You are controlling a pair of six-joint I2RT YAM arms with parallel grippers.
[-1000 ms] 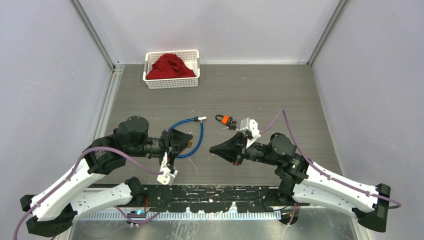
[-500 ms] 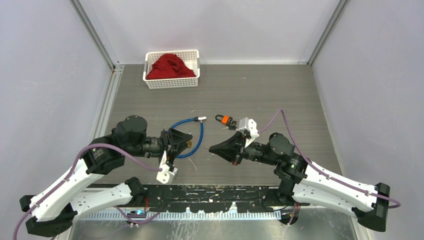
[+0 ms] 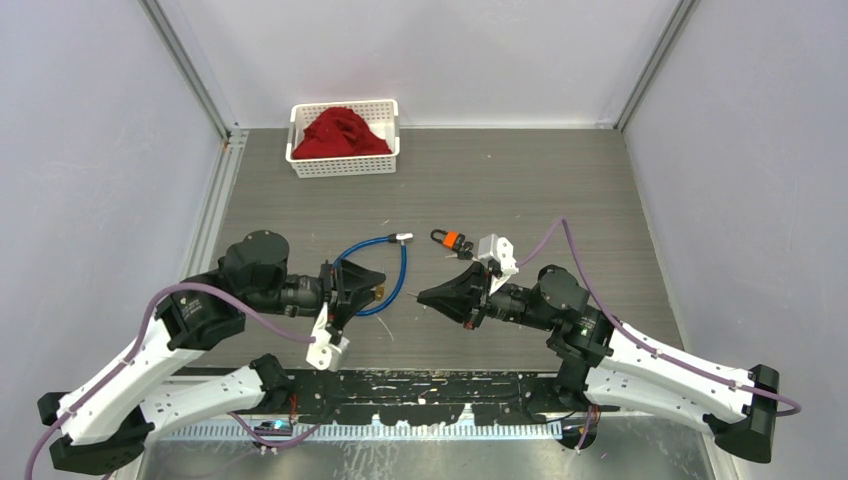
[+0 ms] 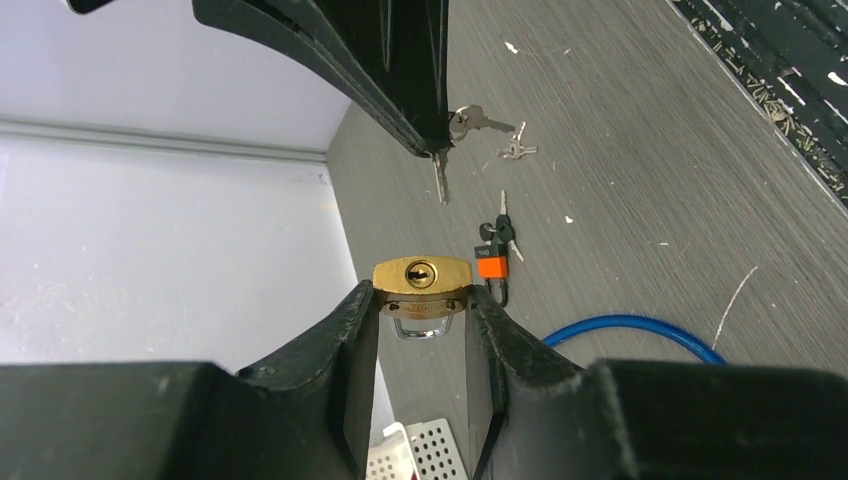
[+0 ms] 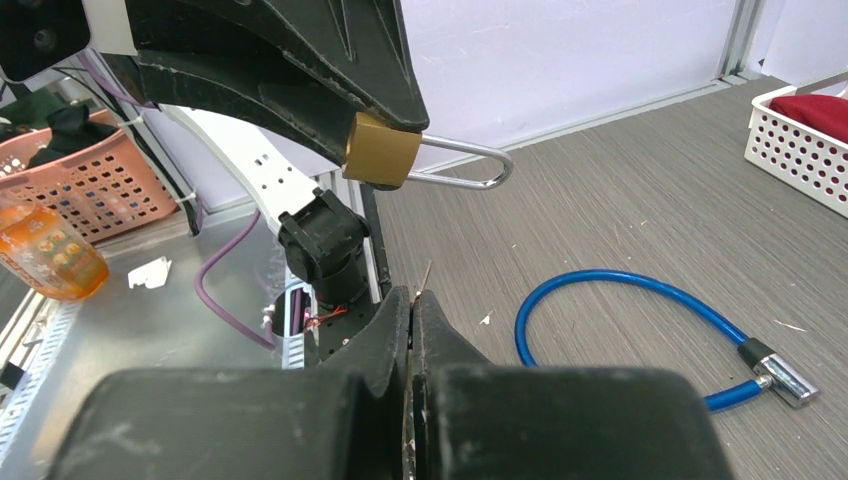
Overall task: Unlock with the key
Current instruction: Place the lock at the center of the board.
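The brass padlock [image 4: 422, 278] is a small, rounded block with a silver shackle; its keyhole sits in the middle of the bottom face, and that face is turned toward the front of the table. The key [image 4: 441, 186] is a thin silver blade. A ring with at least 1 more key [image 4: 470, 121] hangs beside it.

The left gripper [image 4: 422, 298] is clamped on the padlock's 2 flat sides and holds it off the table, with the shackle pointing toward the back of the table. The right gripper [image 5: 412, 296] is squeezed fully closed on the key, and only the tip of the blade pokes out past the fingers. Seen from above, the 2 grippers face each other near the front of the table [image 3: 520, 190]. The key tip is near the keyhole but apart from it, and from the left wrist it looks offset to one side.

At the far edge is a white basket [image 3: 345, 168] holding a red cloth [image 3: 340, 132]. A blue cable lock [image 5: 590, 277] lies looped on the table beneath and behind the padlock. A little orange padlock [image 3: 452, 240] with its own keys lies just beyond the right gripper. Nothing sits between the key tip and the keyhole.
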